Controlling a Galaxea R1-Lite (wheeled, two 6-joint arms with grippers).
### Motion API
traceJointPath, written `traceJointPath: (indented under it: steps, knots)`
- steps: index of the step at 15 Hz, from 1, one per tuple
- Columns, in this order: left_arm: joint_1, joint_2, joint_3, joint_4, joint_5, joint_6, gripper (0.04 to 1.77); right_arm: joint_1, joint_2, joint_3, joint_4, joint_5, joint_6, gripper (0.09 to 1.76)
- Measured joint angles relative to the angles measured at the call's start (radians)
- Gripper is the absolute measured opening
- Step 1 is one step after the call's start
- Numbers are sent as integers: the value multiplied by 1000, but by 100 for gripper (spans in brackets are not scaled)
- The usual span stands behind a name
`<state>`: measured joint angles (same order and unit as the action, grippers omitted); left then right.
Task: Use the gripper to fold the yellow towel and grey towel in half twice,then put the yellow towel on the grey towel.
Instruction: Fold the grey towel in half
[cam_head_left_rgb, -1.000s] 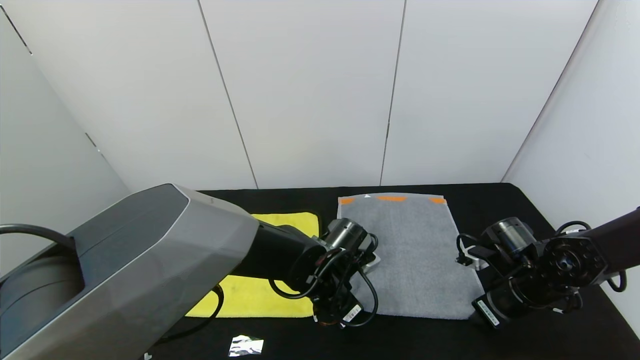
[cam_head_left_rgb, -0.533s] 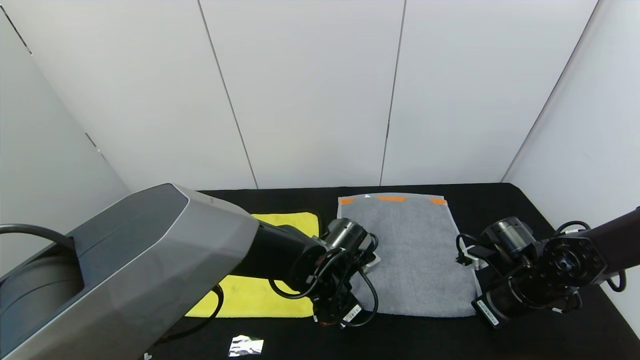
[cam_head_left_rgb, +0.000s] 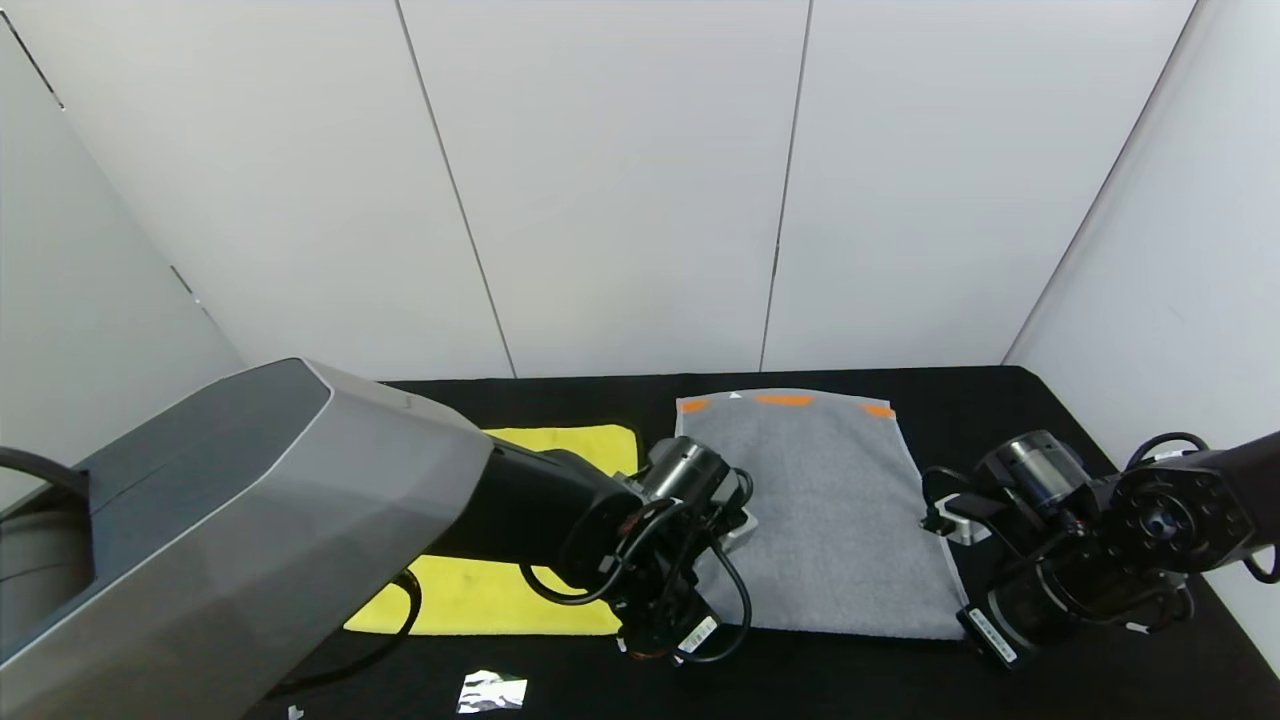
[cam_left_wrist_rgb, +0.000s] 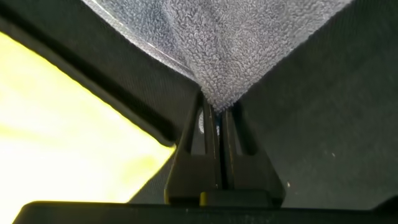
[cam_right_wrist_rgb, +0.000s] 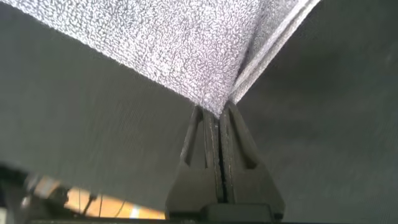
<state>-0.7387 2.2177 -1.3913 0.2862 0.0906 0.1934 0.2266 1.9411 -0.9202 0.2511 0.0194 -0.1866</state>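
The grey towel (cam_head_left_rgb: 820, 510) lies on the black table, with its orange stripes at the far end. My left gripper (cam_head_left_rgb: 700, 600) is shut on its near left corner (cam_left_wrist_rgb: 217, 99). My right gripper (cam_head_left_rgb: 965, 605) is shut on its near right corner (cam_right_wrist_rgb: 214, 102). Both corners are pinched between closed jaws and lifted a little. The yellow towel (cam_head_left_rgb: 500, 590) lies flat to the left of the grey towel, partly hidden by my left arm. It also shows in the left wrist view (cam_left_wrist_rgb: 62, 118).
The black table (cam_head_left_rgb: 950, 400) is enclosed by white panel walls at the back and sides. A small crumpled silver scrap (cam_head_left_rgb: 492, 690) lies near the table's front edge, left of centre.
My right gripper has closed on the grey towel's near right corner, and both grippers have moved up slightly. The towel's near edge has shifted with them.
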Motion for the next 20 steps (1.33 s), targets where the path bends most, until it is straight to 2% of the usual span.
traceJointPath:
  steps: [6, 13, 17, 20]
  knots:
    - [-32, -84, 147, -11, 1, -6, 13, 22, -94, 10, 156, 54, -1, 14]
    - [-59, -190, 263, -8, 3, -19, 13, 38, -195, 88, 172, 63, 0, 14]
    - [-37, -216, 236, -17, 16, -49, 13, 28, -215, 49, 158, 58, 49, 14]
    - [-10, -220, 171, -17, 19, -99, 13, 23, -216, -7, 134, 56, 116, 14]
